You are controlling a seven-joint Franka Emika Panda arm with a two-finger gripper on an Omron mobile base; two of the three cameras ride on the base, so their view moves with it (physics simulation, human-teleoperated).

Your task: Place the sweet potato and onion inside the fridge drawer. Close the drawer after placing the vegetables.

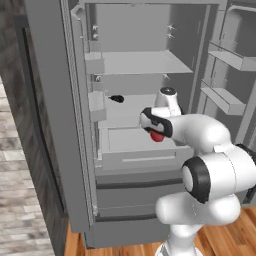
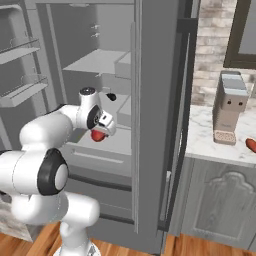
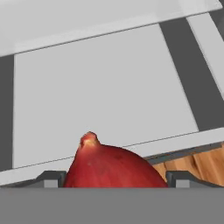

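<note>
A: Holding the onion (image 3: 111,168) between the two fingers (image 3: 49,178) of the gripper (image 3: 113,180), jaws spread wide around it. Hanging right over the open fridge drawer (image 3: 105,94), just inside its front edge. Bare flat floor behind, lots of room toward the back wall.

B: Same from the left base view: onion (image 1: 157,136) tucked under the hand, above the drawer (image 1: 145,159), still inside the fridge. Small black object (image 1: 116,98) up on the shelf, well apart.

A: Right base view adds the counter (image 2: 220,142) beside the fridge: sweet potato (image 2: 251,145) lying there near a grey appliance (image 2: 229,107).

B: Onion looks dark red, smooth, a little pale nub on top.
</note>
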